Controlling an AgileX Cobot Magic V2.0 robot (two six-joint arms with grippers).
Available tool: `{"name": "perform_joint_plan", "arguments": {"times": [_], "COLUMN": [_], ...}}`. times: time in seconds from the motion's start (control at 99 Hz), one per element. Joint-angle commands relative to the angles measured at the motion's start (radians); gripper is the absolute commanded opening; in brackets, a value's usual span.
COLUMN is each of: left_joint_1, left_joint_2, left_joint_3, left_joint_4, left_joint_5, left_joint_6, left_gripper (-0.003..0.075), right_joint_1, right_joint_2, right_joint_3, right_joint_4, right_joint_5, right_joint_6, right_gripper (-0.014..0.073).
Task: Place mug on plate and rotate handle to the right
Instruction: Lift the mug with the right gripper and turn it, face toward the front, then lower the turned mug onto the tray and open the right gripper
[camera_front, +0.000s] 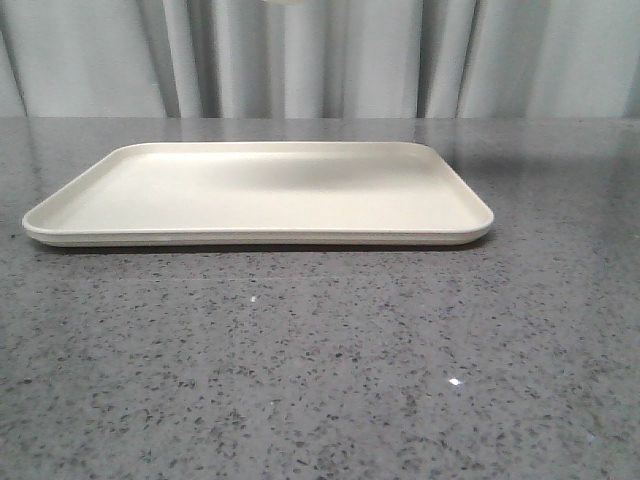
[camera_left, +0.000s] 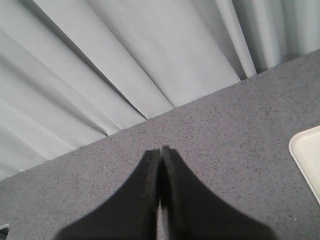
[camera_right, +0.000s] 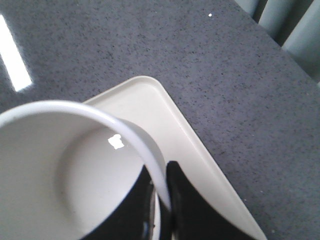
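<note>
Grey speckled table (camera_front: 320, 380) fills the foreground, w/ the plate (camera_front: 130, 225) lying flat mid-table, nothing on it in the front view. Mug (camera_right: 60, 170) hangs above one plate corner, seen from the right wrist, its bottom edge also at the top of the front view — right gripper (camera_right: 162, 200) pinches its rim, one finger inside, one outside. Left gripper (camera_left: 160, 200) is pressed together, holding nothing, off to the side. Handle not visible. Mug looks stiff, smooth, prob. slippery — rim pinch seems workable.

Count, all views: plate (camera_front: 300, 232) ×1, at 12 o'clock on the bench (camera_front: 320, 380). Mug (camera_right: 65, 170) ×1, right wrist view and a sliver at the top edge of the front view. End effectors ×2: left (camera_left: 160, 190), right (camera_right: 161, 210). Bench ×1. Curtain (camera_front: 320, 60) ×1, several folds.
</note>
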Motion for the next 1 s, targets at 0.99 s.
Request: {"name": "perform_joint_plan", "arguments": {"times": [0.99], "left_joint_1": [-0.006], "left_joint_2": [-0.012], "left_joint_3": [-0.02], "left_joint_4": [0.028], "left_joint_5": [-0.019], "left_joint_6": [-0.011], "left_gripper": [-0.002], "right_joint_1": [0.032], "right_joint_2": [0.111], "right_joint_3": [0.041], "right_joint_4": [-0.008], "right_joint_5": [0.08], "right_joint_6": [-0.203], "right_gripper": [-0.0064]}}
